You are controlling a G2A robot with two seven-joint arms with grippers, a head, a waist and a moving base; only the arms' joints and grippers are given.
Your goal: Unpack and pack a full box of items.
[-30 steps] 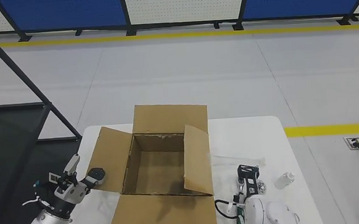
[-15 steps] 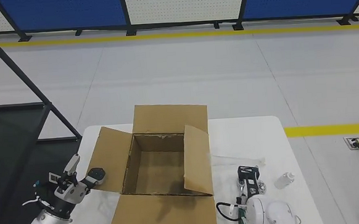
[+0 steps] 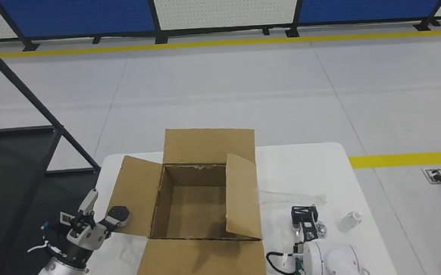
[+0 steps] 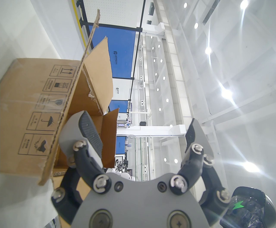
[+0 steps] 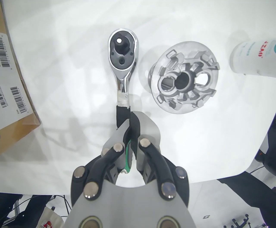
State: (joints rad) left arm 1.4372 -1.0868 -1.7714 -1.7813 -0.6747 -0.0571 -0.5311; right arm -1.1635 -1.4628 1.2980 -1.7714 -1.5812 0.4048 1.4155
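Right fingers [image 5: 149,129] clenched above the ratchet [image 5: 122,54] handle; steel, head-heavy and slick I reckon, so that taped grip's the spot; left fingers [image 4: 90,129] released beside the box [image 4: 32,97].

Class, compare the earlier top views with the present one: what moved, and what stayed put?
The right gripper, jaws shut above the ratchet wrench, has drawn back slightly toward the near edge of the table. Nothing was picked up or released. The left gripper, jaws open, the cardboard box and the bottle stayed put.
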